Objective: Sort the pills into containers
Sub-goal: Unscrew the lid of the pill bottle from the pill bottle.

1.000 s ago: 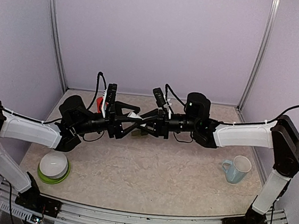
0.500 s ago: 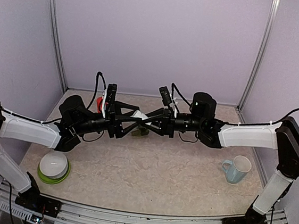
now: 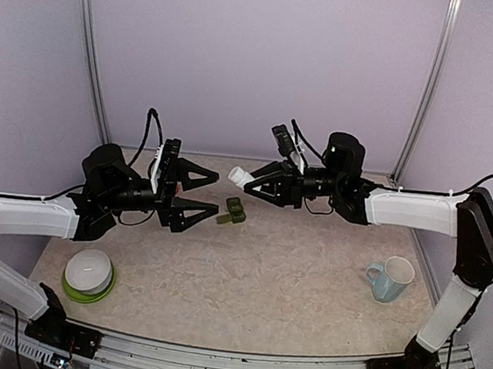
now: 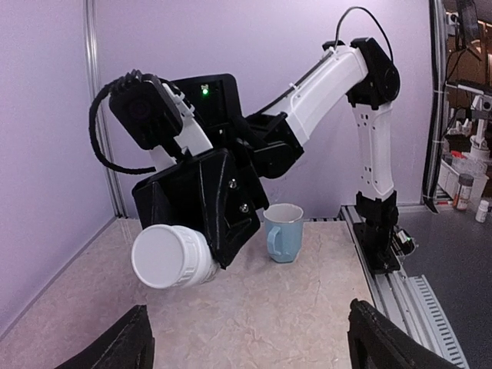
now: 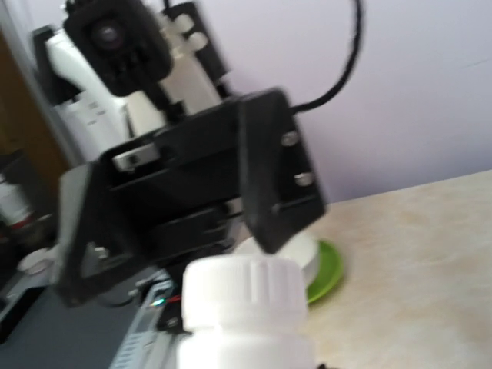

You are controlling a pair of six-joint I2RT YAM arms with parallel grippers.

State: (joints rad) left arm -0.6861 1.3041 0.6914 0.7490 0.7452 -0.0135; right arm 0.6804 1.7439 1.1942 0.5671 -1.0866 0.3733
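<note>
The containers [image 3: 233,211], a small dark green strip of joined compartments, lie on the table between the two arms. My right gripper [image 3: 259,186] is shut on a small white bottle [image 3: 240,177], held in the air on its side above them. Its ribbed cap is on and points at my left gripper [image 3: 201,199]. That gripper stands open with nothing in it, a short way left of the bottle. The left wrist view shows the bottle [image 4: 169,256] from the cap end, ahead of the open fingertips [image 4: 115,346]. In the right wrist view the bottle [image 5: 242,315] fills the bottom. No pills are in view.
A pale blue mug [image 3: 389,279] stands near the right edge, also in the left wrist view as the mug [image 4: 283,232]. A white bowl on a green plate [image 3: 89,274] sits at the front left. Purple walls close in three sides.
My left gripper has opened wider and drawn back to the left. My right gripper has lifted the bottle up and slightly to the right.
</note>
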